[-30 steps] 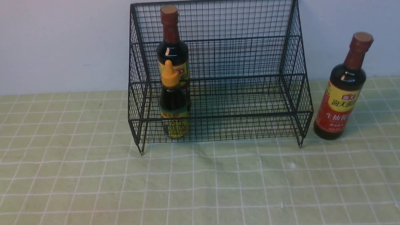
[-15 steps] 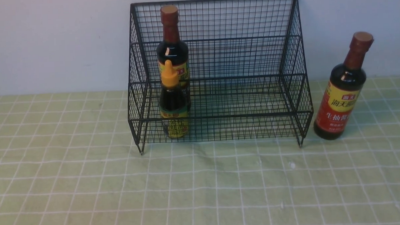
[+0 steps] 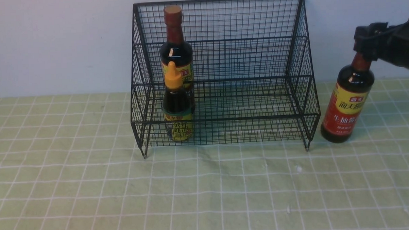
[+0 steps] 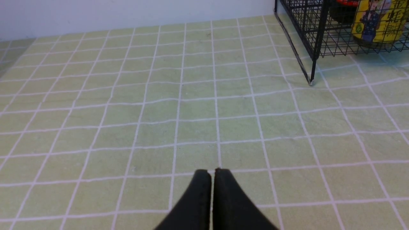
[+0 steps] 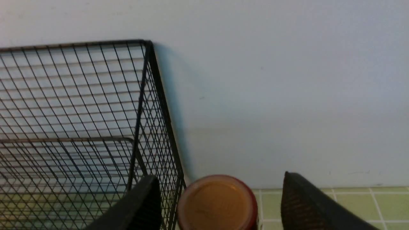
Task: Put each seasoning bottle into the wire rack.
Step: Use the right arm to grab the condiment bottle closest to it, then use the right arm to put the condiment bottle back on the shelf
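R gripper (image 3: 368, 46) sits at the top of the tall bottle w/ yellow-red label (image 3: 347, 105), hiding its cap in the front view. In the R wrist view the 2 fingers (image 5: 140, 204) are spread wide, 1 each side of the brown-red cap (image 5: 217, 204), w/ a gap showing on both sides, so no grip on it. That bottle stands outside the wire rack (image 3: 245, 129), on the green check cloth (image 3: 91, 187), just beside the rack's R side, approx level w/ its front leg. The other 2 bottles are inside, both at the L end: the short bottle w/ orange pointed cap (image 3: 177, 109) is upright in the front lower tier, and the tall bottle w/ yellow-brown label (image 3: 176, 51) is upright right behind it in the rear tier, its base hidden by the short 1. Rest of both tiers is bare wire. Rack backs onto the pale wall (image 3: 52, 48). L gripper (image 4: 211, 174) is well above the cloth, well L of the rack, fingers pressed together w/ nothing between them.
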